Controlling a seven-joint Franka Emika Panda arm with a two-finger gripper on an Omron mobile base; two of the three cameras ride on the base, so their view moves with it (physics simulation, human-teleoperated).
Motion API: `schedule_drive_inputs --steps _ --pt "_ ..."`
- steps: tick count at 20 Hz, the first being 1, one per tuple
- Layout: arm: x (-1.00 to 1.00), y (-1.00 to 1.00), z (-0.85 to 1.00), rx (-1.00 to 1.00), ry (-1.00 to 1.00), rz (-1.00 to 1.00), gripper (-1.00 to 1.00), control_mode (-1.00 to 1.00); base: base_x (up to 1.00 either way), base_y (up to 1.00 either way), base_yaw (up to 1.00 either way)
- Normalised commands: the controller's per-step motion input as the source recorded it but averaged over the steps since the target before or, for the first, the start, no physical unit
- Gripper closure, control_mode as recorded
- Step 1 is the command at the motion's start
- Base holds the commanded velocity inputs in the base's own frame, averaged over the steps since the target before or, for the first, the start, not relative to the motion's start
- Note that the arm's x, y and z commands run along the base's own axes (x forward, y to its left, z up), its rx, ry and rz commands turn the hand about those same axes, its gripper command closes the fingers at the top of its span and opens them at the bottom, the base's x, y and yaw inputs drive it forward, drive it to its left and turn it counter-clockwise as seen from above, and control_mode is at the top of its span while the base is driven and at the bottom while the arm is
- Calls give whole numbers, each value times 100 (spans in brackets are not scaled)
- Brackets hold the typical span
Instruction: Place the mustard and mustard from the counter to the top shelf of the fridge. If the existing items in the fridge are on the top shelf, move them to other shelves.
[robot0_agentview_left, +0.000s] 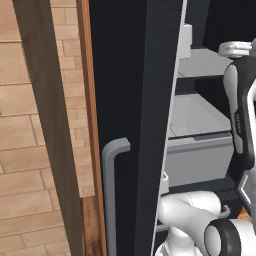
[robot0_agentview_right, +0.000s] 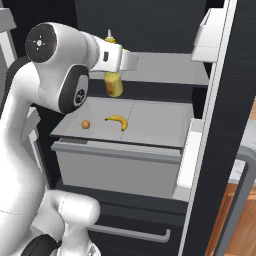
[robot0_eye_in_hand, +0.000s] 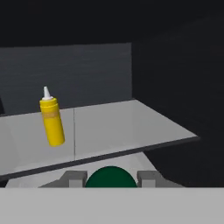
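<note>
Pincer (robot0_eye_in_hand: 110, 175) clamps dark-capped mustard bottle (robot0_agentview_right: 113, 84); yellow squeeze bottle (robot0_eye_in_hand: 51, 123) on fridge top shelf (robot0_eye_in_hand: 113, 127).

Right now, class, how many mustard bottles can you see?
2: a tall bottle stands on the top shelf; a short bottle hangs in the gripper. Others may be hidden.

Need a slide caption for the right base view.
Arm reaches into the open fridge holding an amber bottle at the top shelf; banana and orange fruit lie below.

Open fridge (robot0_agentview_left: 135, 100), grey bar handle (robot0_agentview_left: 111, 190), grey shelves (robot0_agentview_left: 200, 117)
</note>
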Motion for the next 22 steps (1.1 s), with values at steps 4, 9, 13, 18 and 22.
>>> schedule_drive_inputs --steps 4,9,13,18,22 --pt "9 -1 -1 0 -5 11 100 -100 0 0 0" --pt "76 0 -2 0 0 3 100 -100 0 0 0" --pt "98 0 0 0 0 3 100 -100 0 0 0" --pt "100 0 0 0 0 3 100 -100 0 0 0" --pt "100 0 -1 0 0 1 100 -100 0 0 0"
